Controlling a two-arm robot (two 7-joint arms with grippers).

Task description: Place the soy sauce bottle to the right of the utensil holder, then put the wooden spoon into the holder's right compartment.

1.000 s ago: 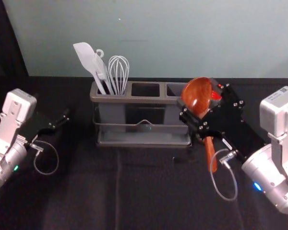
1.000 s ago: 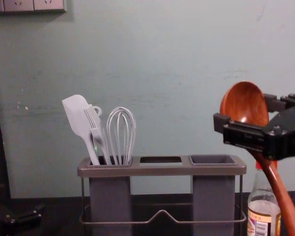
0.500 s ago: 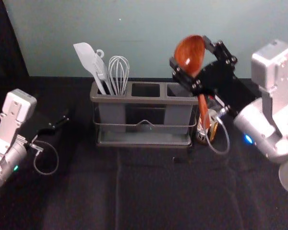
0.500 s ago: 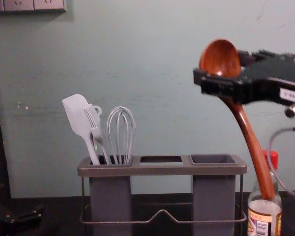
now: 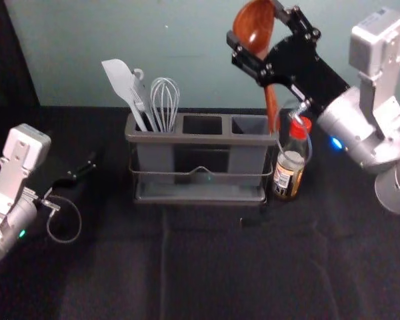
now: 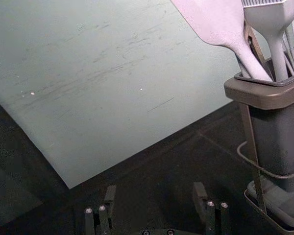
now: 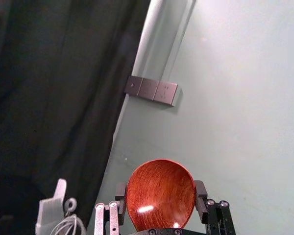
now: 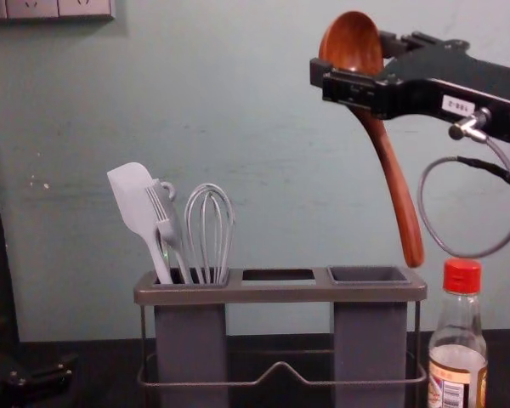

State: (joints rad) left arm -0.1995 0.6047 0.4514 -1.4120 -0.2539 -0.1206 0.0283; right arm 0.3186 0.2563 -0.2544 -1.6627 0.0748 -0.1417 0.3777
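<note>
my right gripper [image 5: 255, 22] is clamped on the wooden spoon [image 8: 394, 183], above the right end of the holder [image 5: 187, 139]; the soy sauce bottle [image 5: 290, 167] stands just right. my left gripper [image 5: 85, 168] sits left, fingers apart.

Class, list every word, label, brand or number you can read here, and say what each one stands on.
No text reads clearly enough to quote.
Soy sauce bottle: its label carries print and a barcode, too small to read.
Right gripper: a white sticker bears a short code, too small to read surely.
Silver housing on the right arm: faint marks on top, unreadable.
</note>
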